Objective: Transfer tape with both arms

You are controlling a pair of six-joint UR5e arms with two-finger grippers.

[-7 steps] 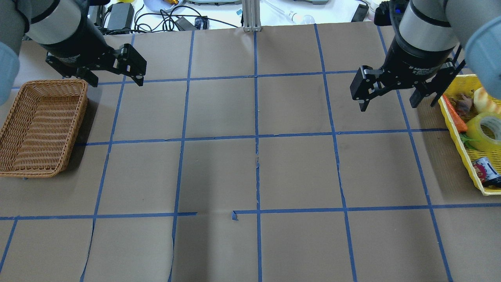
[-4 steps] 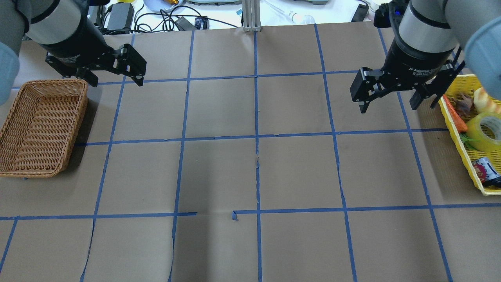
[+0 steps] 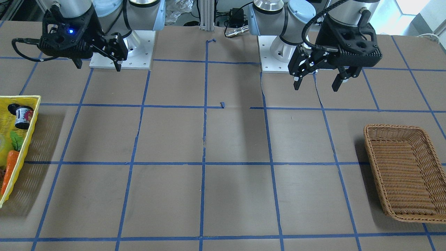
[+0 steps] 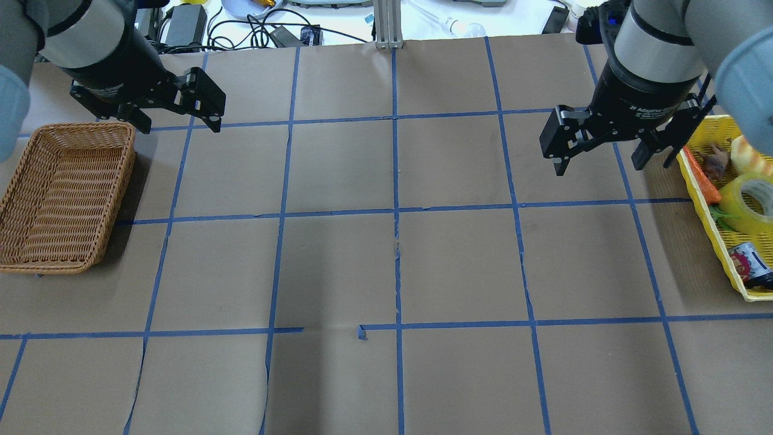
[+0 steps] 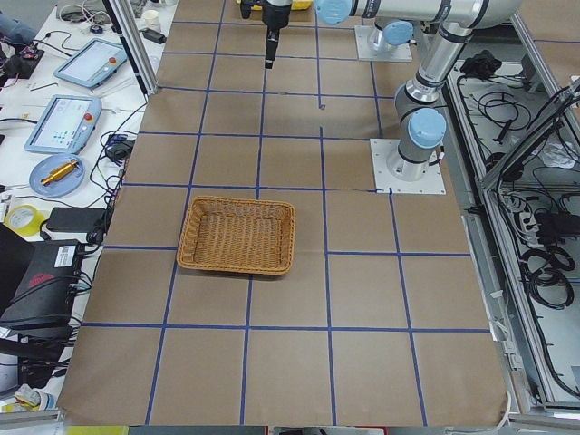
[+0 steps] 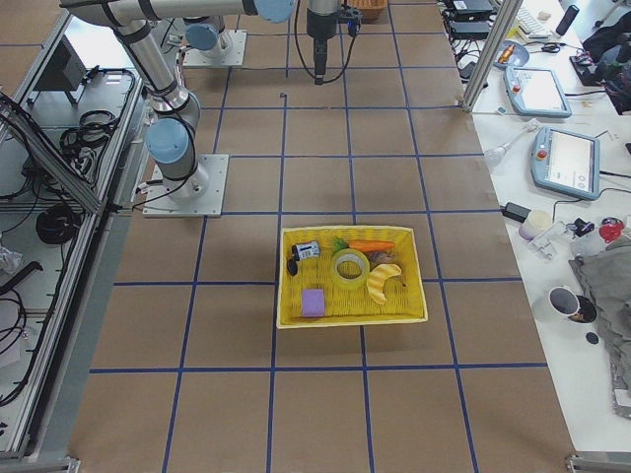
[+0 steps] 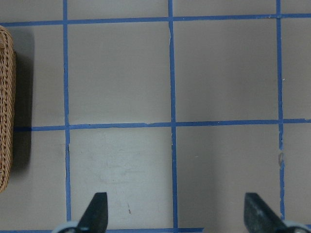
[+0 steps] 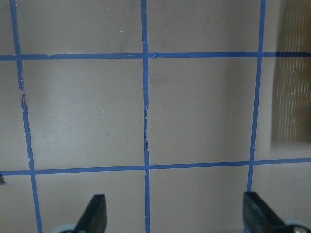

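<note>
My right tool [image 4: 598, 164] is spread wide and holds nothing. My left tool [image 4: 181, 127] is spread wide too, with nothing in it, up by the wicker basket [image 4: 60, 199]. The yellow tape [image 4: 750, 202] lies flat in the yellow basket [image 4: 706, 226] at the right end of the counter [image 4: 459, 260]. A carrot [image 4: 702, 178] and a banana [image 6: 385, 281] lie just beside it. My right tool hangs near that basket, not over the tape.

I think my fingers could bump the carrot or hit the basket wall, because things are packed close. The roll looks smooth, so it may slip. It could fall if one tool lets go too soon.
</note>
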